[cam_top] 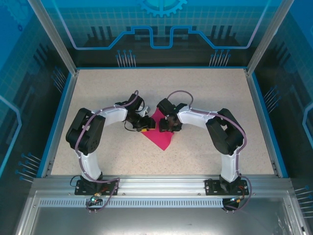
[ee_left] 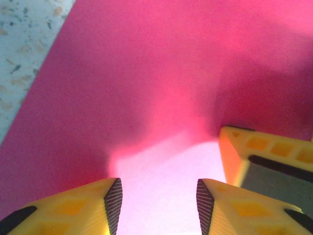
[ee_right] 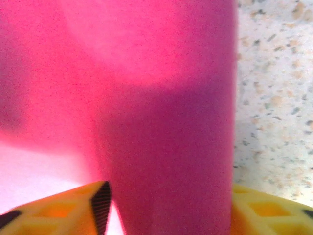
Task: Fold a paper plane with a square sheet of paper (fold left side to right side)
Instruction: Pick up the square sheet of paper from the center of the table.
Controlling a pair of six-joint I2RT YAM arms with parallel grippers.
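Speckled table [cam_top: 205, 93], pink sheet of paper [cam_top: 161, 137] at centre, left jaws and right jaws apart.

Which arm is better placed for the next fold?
Probably the right arm: a raised band of paper runs between its parted jaws. The left arm's jaws stand apart over flat paper.

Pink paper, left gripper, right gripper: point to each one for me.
pink paper [cam_top: 162, 141], top view, its bare near corner.
left gripper [ee_left: 159, 203], left wrist view, gap between its fingertips.
right gripper [ee_right: 166, 208], right wrist view, midway between its fingertips.
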